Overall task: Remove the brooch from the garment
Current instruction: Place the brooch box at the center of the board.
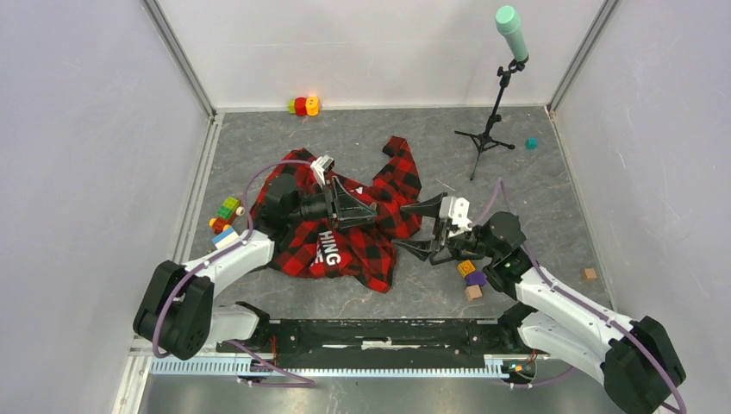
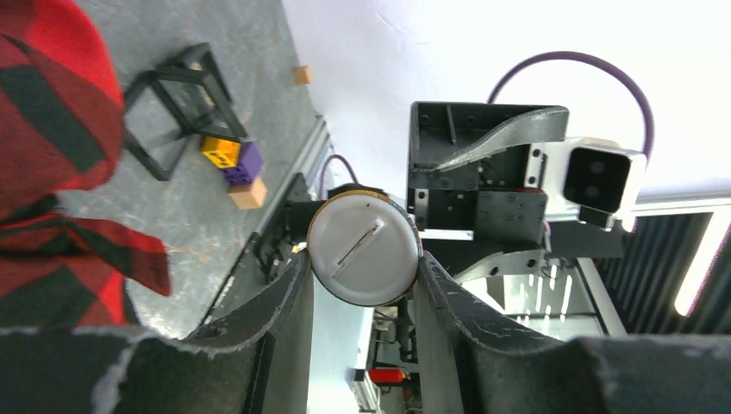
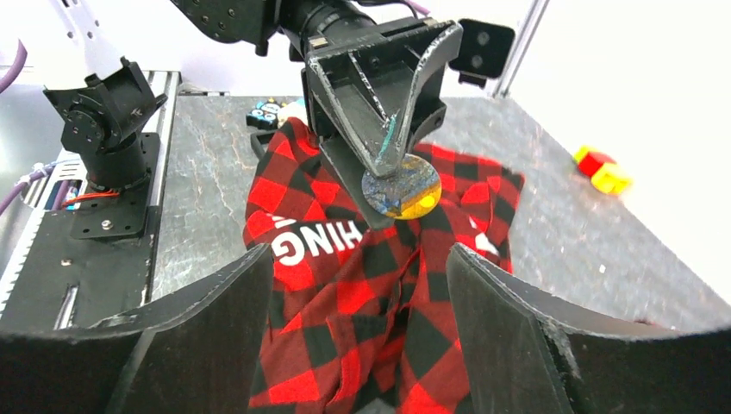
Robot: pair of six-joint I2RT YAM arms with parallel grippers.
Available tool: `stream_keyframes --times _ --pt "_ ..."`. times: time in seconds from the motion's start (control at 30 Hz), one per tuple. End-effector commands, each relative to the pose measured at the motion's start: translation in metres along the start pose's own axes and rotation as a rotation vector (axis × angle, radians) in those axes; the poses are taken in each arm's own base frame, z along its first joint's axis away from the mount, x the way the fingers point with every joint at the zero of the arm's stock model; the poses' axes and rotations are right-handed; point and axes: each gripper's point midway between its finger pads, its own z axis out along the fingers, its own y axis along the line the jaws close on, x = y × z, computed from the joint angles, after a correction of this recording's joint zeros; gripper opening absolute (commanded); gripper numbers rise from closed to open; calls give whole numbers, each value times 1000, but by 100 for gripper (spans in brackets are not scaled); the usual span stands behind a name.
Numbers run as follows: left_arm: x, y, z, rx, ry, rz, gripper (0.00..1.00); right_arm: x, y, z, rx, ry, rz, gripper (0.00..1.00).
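The left fingers (image 2: 289, 297) are closed on the brooch (image 2: 364, 250), pinching the round disc by its rim, one finger on each side. The left wrist view shows its white back and bare pin bar with no cloth caught on it. The right wrist view shows its blue and yellow face hanging above the shirt (image 3: 345, 293). From these views the brooch looks free of the fabric, though whether the pin's tip is latched cannot be told.

The right fingers (image 3: 215, 302) stand wide apart and hold nothing. They face the brooch from across the shirt's edge, with some blocks (image 1: 471, 278) just beside them on the desk (image 1: 534, 172).

What comes next is probably for the right fingers to close in and take the brooch from the left. The grip is only on a thin rim, so the disc could twist or slip. A steady squeeze and a slow, level move should serve best. The path afterwards ought to lead away from the shirt to bare desk, so the pin cannot snag a fold. If the cloth lifts with the brooch, the freed left fingers could press the shirt down.
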Motion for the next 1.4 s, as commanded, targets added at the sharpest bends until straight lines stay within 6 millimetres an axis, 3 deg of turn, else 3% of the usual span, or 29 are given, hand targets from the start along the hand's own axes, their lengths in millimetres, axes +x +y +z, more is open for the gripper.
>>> stream_keyframes --times 0.0,0.2,0.37,0.6,0.83,0.93,1.37 --pt "12 -42 -12 120 52 -12 30 -41 2 14 -38 -145 -182 77" --pt "16 -49 -16 144 53 -12 32 -42 -6 36 27 -118 -177 73" --pt "18 -49 -17 148 58 -12 33 -45 -18 46 127 -97 -147 78" --pt "17 -51 -15 175 60 -14 33 -36 -11 66 94 -30 -165 80" --pt "17 -54 -17 191 55 -4 33 -31 -12 70 113 -15 -160 75" --pt "17 -55 -17 191 54 -1 34 -32 -12 71 111 -19 -150 68" --pt "19 -51 -16 189 58 -2 35 -37 -10 74 108 -52 -118 64"
